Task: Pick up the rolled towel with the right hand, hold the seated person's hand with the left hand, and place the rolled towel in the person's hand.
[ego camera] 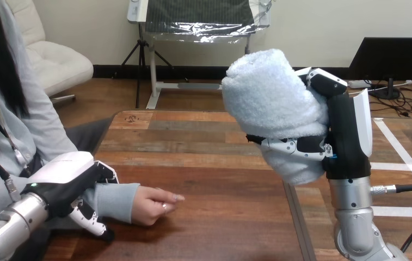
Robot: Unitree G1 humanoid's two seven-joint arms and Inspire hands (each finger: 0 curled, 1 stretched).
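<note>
Fingers (288,145) of the right hand (345,136) grip the rolled towel (274,98), its long axis nearly upright, high above the bench (220,217). The left hand (65,182) curls round the person's wrist (117,200). The person's hand (152,205), loosely curled, rests on the bench, lower and to the left of the towel.

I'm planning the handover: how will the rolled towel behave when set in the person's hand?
Probably soft and squashy: the rolled towel bulges around the fingers of the right robot hand. Likely light, since one hand holds it aloft. Its fluffy pile should resist slipping, but the roll might loosen.
</note>
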